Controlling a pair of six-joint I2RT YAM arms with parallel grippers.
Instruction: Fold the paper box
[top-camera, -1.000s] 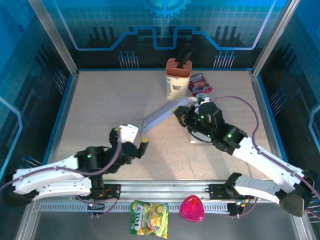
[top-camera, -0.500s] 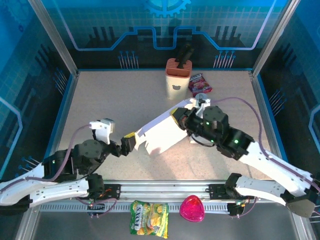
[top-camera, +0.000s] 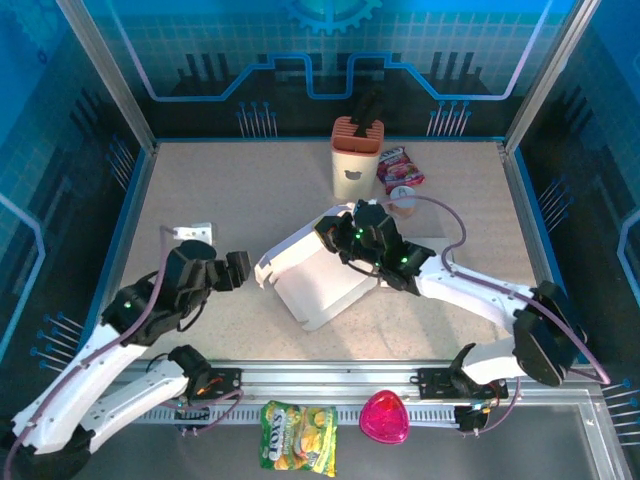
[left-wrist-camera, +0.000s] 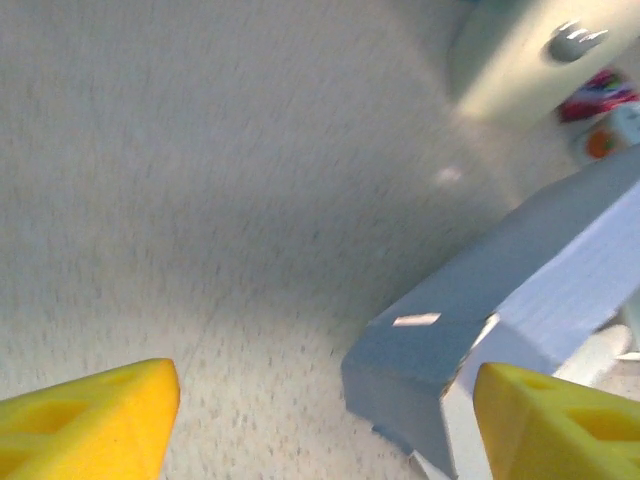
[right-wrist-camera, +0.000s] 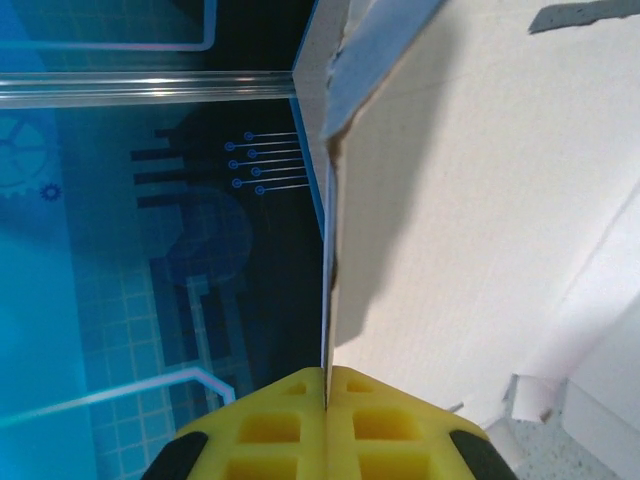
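There is one white paper box (top-camera: 312, 290), one cream canister with an orange slotted lid (top-camera: 355, 165), one red foil snack packet (top-camera: 400, 166), one yellow-green candy bag (top-camera: 298, 437) and one pink heart-shaped plastic piece (top-camera: 384, 418). There are two hands, the left hand (top-camera: 241, 270) and the right hand (right-wrist-camera: 327, 378), each with two yellow fingers (left-wrist-camera: 90, 415).

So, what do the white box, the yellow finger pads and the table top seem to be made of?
Box: thin white paperboard, matte, with fold creases and a slim cut edge. Right gripper's pads: yellow plastic or rubber, likely moulded, with square recesses. Table top: beige, speckled, matte; perhaps laminate, I cannot tell.
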